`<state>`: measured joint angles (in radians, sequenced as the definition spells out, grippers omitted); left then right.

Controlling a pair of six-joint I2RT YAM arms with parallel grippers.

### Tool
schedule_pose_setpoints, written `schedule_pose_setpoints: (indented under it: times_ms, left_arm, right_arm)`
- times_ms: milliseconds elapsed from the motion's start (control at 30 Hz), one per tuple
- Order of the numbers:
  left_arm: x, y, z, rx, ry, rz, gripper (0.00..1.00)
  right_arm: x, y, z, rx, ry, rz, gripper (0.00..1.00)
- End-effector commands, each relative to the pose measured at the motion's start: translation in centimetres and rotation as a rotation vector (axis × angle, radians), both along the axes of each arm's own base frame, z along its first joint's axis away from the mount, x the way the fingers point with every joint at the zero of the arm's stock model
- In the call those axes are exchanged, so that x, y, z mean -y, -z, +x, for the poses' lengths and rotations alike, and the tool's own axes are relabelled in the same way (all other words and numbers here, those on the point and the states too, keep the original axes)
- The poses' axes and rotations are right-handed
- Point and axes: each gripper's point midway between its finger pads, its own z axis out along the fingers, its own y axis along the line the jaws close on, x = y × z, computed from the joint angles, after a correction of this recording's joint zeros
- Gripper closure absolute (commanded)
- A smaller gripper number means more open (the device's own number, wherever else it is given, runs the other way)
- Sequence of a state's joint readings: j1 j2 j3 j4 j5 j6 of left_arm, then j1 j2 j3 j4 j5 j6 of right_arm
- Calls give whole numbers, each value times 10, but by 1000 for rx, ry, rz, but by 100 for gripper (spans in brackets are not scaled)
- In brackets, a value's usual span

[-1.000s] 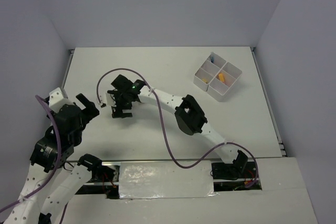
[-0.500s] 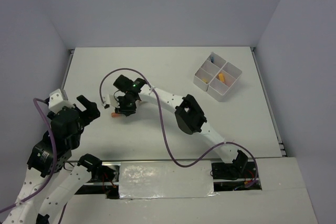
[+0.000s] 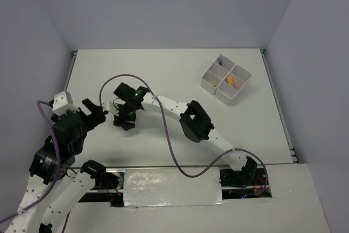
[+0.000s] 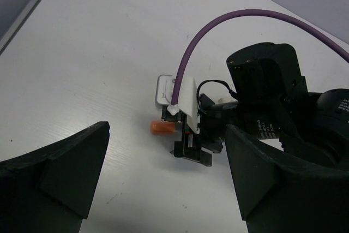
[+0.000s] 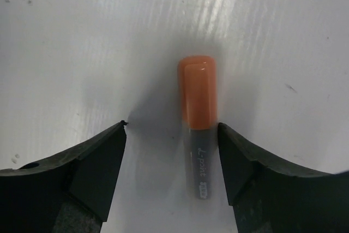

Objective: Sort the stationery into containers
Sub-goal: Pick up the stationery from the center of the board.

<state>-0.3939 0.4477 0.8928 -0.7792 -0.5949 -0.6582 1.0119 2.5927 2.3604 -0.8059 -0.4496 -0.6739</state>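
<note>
My right tool (image 5: 172, 135) stands open, its fingers down at the worktop (image 5: 65, 36) on either side of an orange-capped marker (image 5: 197, 96). The marker lies flat between them, ungripped, close against the finger on the right of the wrist frame and with a clear gap to the other. My left tool (image 4: 166, 135) is spread wide and holds nothing, facing the right one from the lower left of the overhead frame, while the white four-compartment box (image 3: 229, 95) sits well apart at the upper right with orange items inside.
</note>
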Motion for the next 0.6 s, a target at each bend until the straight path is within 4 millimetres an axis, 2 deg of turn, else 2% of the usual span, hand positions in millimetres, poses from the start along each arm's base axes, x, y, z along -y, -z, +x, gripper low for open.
schedule_pose_setpoints:
  times_ms: [0, 33, 67, 100, 167, 200, 300, 333, 433, 533, 567]
  left_arm:
    - [3, -10, 4, 51, 20, -9, 1]
    - [3, -10, 4, 51, 20, -9, 1]
    - [4, -9, 4, 51, 24, -9, 1]
    - [4, -10, 4, 53, 24, -10, 1]
    - [4, -9, 4, 54, 26, -11, 1]
    - [4, -11, 3, 58, 28, -12, 1]
    - [5, -10, 4, 56, 29, -12, 1]
    - [5, -10, 4, 56, 31, -13, 1]
    - [4, -10, 3, 57, 30, -11, 1]
    - [4, -11, 3, 63, 30, -14, 1]
    - [5, -10, 3, 61, 32, -14, 1]
  right_arm:
    - [-14, 2, -15, -56, 20, 32, 29]
    - [-13, 5, -17, -64, 23, 23, 37]
    - [-10, 15, -19, -74, 35, -3, 39]
    - [-9, 20, -19, -75, 47, -18, 39]
    - [-9, 31, -22, -72, 69, -34, 29]
    - [-10, 34, -23, -68, 72, -37, 27]
    - [-13, 44, -23, -25, 94, -43, 28]
    - [-18, 39, -20, -4, 98, -14, 28]
    - [-22, 43, -23, 20, 81, 0, 29]
    - [-16, 57, -27, 47, 69, -50, 31]
    - [-14, 61, -29, 45, 62, -63, 35]
